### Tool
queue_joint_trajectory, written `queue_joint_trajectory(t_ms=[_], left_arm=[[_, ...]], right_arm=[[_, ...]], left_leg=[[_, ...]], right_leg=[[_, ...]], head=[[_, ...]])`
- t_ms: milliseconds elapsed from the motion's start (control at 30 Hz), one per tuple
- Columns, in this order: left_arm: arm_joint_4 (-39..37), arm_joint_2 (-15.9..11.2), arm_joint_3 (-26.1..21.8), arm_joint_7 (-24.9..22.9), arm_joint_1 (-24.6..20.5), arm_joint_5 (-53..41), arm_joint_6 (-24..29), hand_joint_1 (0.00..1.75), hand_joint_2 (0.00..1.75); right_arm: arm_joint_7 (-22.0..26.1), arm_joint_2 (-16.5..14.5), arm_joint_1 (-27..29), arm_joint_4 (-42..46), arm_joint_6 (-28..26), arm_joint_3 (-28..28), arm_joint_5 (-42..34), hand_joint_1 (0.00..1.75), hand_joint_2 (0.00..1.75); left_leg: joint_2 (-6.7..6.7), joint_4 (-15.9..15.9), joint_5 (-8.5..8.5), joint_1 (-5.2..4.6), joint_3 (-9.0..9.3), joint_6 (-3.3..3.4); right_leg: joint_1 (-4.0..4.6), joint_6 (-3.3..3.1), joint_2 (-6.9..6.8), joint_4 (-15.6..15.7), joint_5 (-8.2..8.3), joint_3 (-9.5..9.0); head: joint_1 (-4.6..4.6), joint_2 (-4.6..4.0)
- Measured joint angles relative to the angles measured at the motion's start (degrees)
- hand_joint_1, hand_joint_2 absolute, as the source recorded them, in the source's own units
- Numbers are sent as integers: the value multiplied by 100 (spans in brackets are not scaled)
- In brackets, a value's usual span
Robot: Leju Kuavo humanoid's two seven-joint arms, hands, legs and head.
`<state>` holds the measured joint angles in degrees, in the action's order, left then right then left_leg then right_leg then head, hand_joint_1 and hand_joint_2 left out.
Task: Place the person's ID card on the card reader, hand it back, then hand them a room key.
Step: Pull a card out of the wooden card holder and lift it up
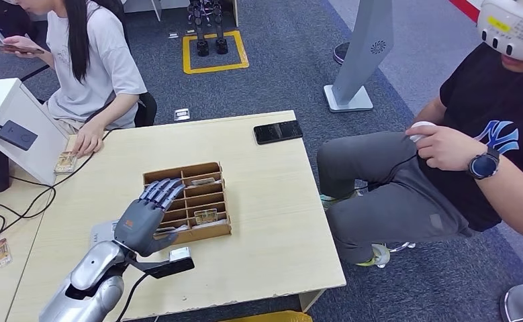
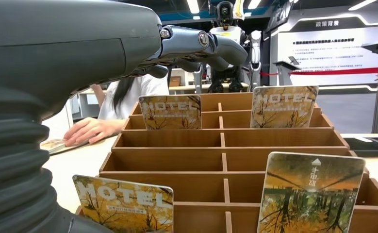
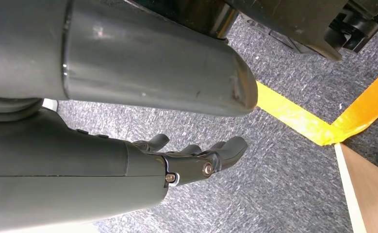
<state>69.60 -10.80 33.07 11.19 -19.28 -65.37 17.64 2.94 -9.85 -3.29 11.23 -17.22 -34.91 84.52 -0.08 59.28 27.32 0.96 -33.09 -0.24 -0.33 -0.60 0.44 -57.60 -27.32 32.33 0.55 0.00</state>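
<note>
A wooden compartment rack (image 1: pixel 198 231) stands mid-table with hotel key cards upright in it, one near its front (image 1: pixel 205 216). My left hand (image 1: pixel 146 216) hovers over the rack's left side, fingers stretched out and apart, holding nothing. In the left wrist view the fingers (image 2: pixel 201 46) reach above the rack (image 2: pixel 225 145), where key cards stand at the back (image 2: pixel 171 111) (image 2: pixel 284 106) and front (image 2: pixel 313 191). The seated person's hand (image 1: pixel 87 141) rests on the table beside a card (image 1: pixel 65 162). My right hand (image 3: pixel 191 160) hangs over the carpet, fingers loosely apart, holding nothing.
A small black camera mount with a cable (image 1: pixel 172 264) sits on my left wrist. A black phone (image 1: pixel 278 131) lies at the far right corner. A white box (image 1: pixel 27 157) and cables sit on the left. A person in a headset (image 1: pixel 487 134) sits at the right.
</note>
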Motion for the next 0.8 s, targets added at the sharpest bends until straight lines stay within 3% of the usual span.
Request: queue_joint_trajectory(t_ms=[800], left_arm=[[-75, 4, 0, 0, -13, 0, 1, 0, 175]], right_arm=[[1, -1, 0, 0, 0, 0, 0, 0, 0]], left_leg=[[0, 0, 0, 0, 0, 0]], right_leg=[[0, 0, 0, 0, 0, 0]], head=[[2, 0]])
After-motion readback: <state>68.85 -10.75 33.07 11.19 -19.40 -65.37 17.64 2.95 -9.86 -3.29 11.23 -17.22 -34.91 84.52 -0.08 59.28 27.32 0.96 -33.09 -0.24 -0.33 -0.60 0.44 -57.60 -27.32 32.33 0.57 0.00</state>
